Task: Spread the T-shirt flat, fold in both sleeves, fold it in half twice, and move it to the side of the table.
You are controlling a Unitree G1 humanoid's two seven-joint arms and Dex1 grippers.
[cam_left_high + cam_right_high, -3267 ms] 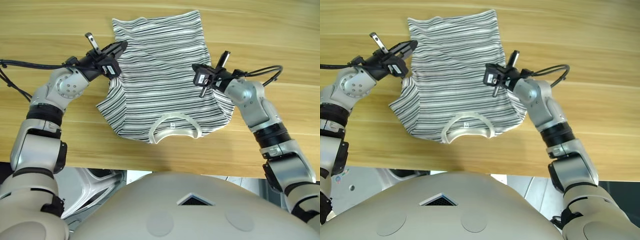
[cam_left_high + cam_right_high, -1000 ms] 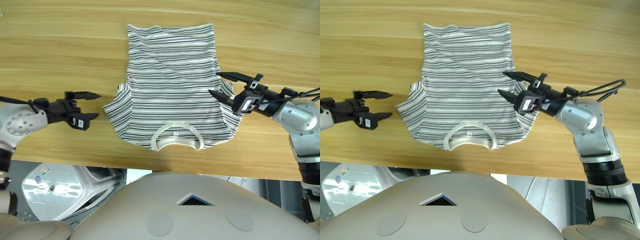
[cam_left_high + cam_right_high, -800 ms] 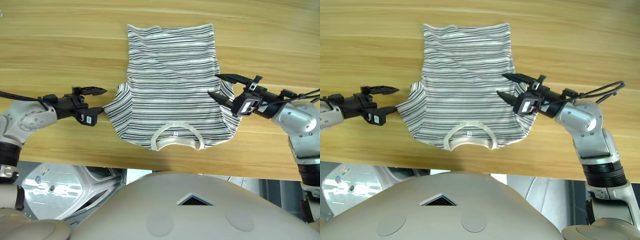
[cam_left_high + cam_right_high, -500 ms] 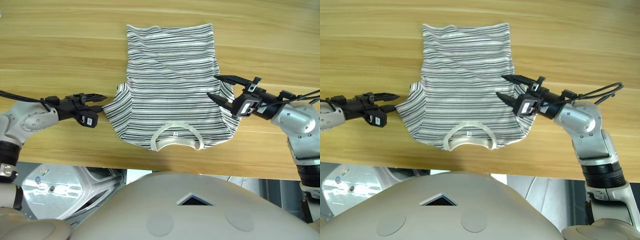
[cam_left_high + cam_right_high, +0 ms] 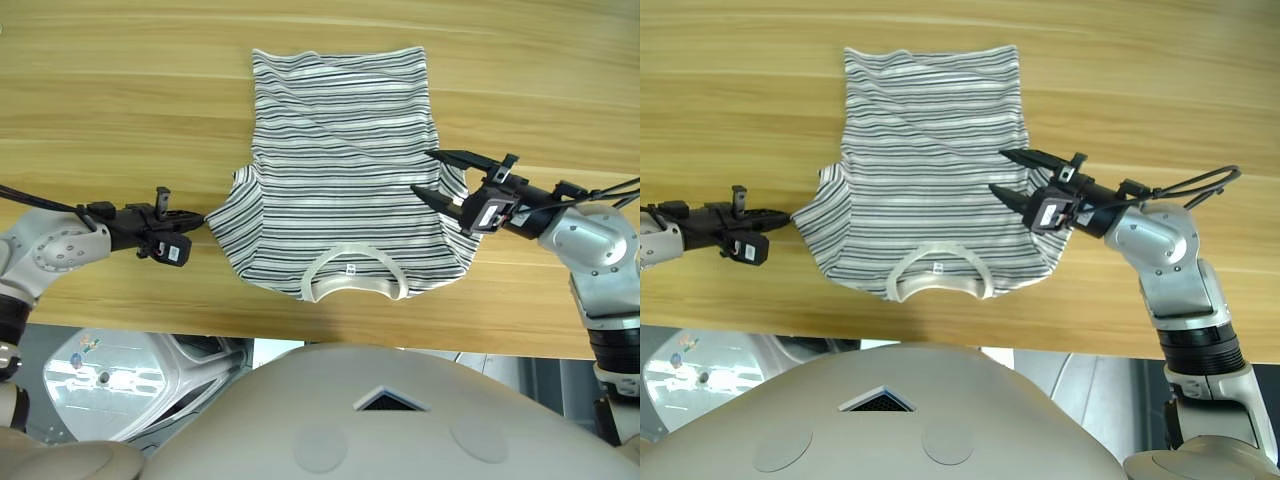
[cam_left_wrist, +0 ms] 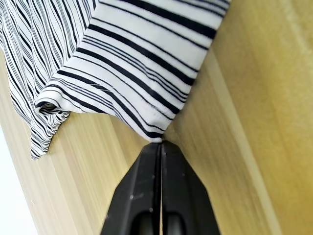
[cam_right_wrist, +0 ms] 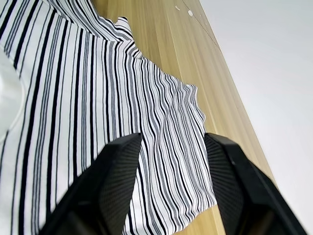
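A black-and-white striped T-shirt [image 5: 340,150] lies on the wooden table [image 5: 120,90], collar toward me and hem at the far side. Both sleeves are partly tucked near the body. My left gripper [image 5: 198,216] lies low on the table at the tip of the left sleeve [image 6: 142,73]. Its fingers [image 6: 146,196] are shut, with the sleeve corner pinched at their tips. My right gripper [image 5: 432,175] is open and hovers over the right sleeve [image 7: 161,122], one finger [image 7: 117,181] on each side of the striped cloth.
Bare wood stretches left, right and beyond the shirt. The table's near edge [image 5: 150,325] runs just below the collar, with the floor showing past it. Black cables [image 5: 30,195] trail from both wrists.
My left gripper slid right to the left sleeve's tip and went from open to shut there. My right gripper crept slightly left over the right sleeve, still open.
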